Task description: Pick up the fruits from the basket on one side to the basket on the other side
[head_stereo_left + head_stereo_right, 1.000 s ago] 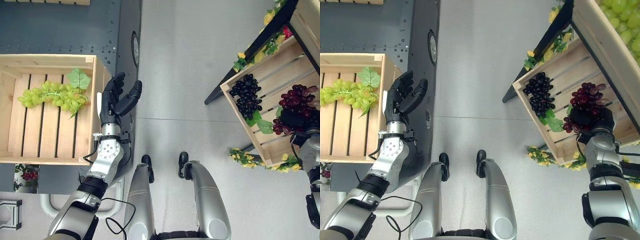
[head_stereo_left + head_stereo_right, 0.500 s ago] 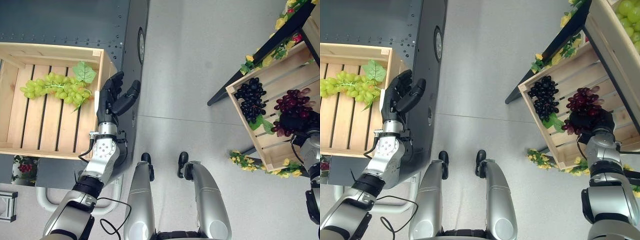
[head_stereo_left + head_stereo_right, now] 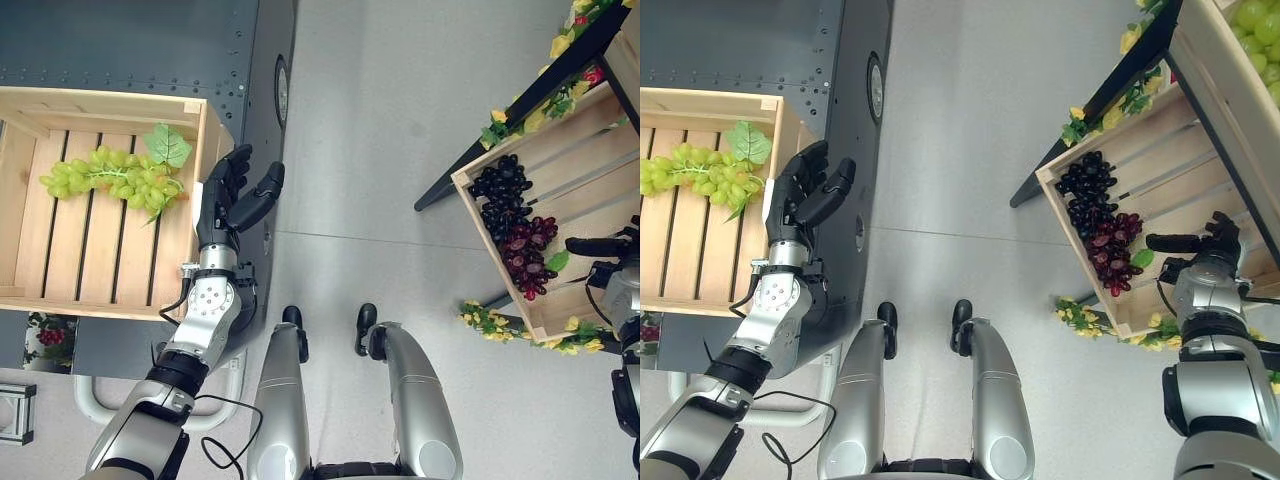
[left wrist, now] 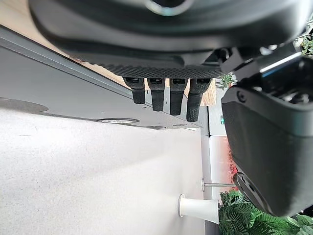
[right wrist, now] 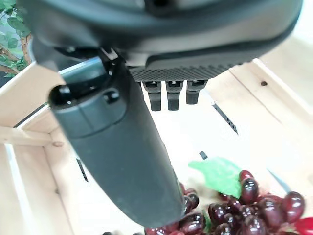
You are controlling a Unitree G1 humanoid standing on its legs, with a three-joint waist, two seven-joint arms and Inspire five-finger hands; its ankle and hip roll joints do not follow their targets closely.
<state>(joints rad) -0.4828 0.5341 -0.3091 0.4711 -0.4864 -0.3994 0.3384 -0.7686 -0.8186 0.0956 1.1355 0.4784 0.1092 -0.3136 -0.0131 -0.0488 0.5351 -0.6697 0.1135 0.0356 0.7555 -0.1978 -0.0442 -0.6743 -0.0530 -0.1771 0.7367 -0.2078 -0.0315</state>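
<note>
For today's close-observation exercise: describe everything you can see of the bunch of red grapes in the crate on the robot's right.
The bunch of red grapes is a cluster of glossy, dark red to maroon berries, tapering to a point toward the crate's lower edge. A green leaf lies at its side. It rests on the slatted floor of the tilted wooden crate, directly below and touching the bunch of black grapes. The right hand is open beside it, fingers straight, not holding it.
</note>
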